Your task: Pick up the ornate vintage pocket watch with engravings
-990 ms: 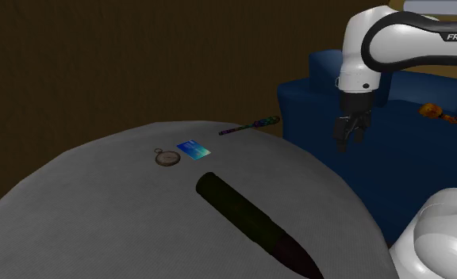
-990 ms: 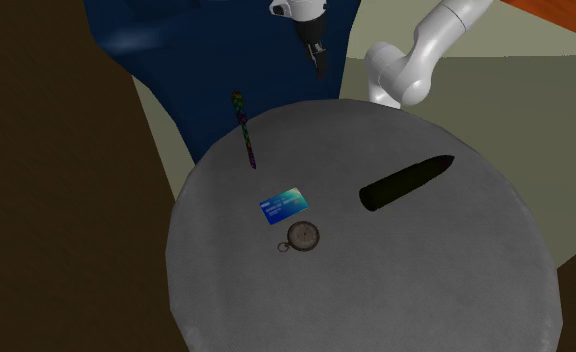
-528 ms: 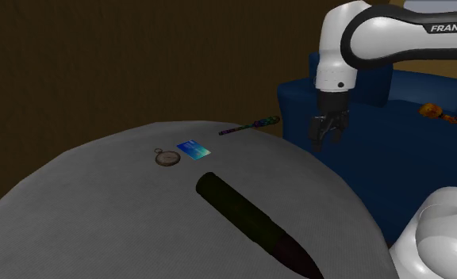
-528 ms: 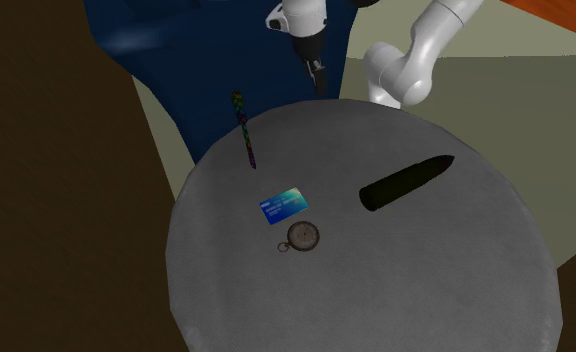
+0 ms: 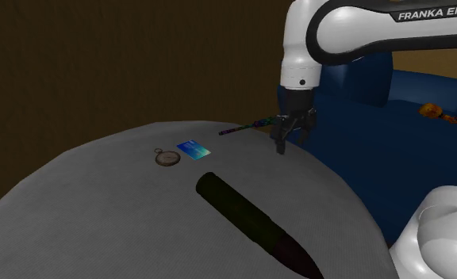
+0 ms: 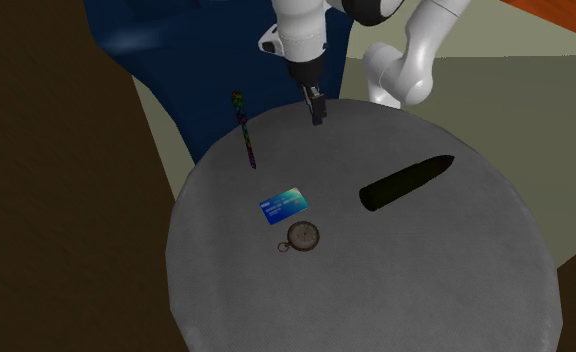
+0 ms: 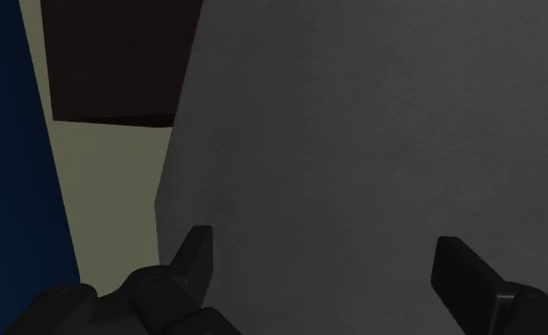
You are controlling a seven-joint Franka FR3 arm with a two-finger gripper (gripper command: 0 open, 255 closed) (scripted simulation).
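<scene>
The pocket watch (image 5: pixel 167 157) (image 6: pixel 303 236) is a small round brownish case with a ring at one side, lying flat on the round grey table (image 5: pixel 100 214) (image 6: pixel 416 280) (image 7: pixel 377 133). A blue card (image 5: pixel 193 149) (image 6: pixel 284 205) lies right beside it. My black gripper (image 5: pixel 288 139) (image 6: pixel 316 108) (image 7: pixel 327 271) hangs over the table's edge, well away from the watch. Its fingers (image 7: pixel 196 255) stand apart, open, with only bare table between them.
A long dark bullet-shaped object (image 5: pixel 251 222) (image 6: pixel 406 182) lies across the table's middle. A thin multicoloured pen (image 5: pixel 249 125) (image 6: pixel 245 130) rests near the edge close to the gripper. A dark blue sofa (image 5: pixel 393 135) (image 6: pixel 186 50) stands beyond the table.
The arm has swung toward the shoulder view's left and slightly down, carrying the gripper from over the blue sofa to above the table's edge. The objects on the table have not moved.
</scene>
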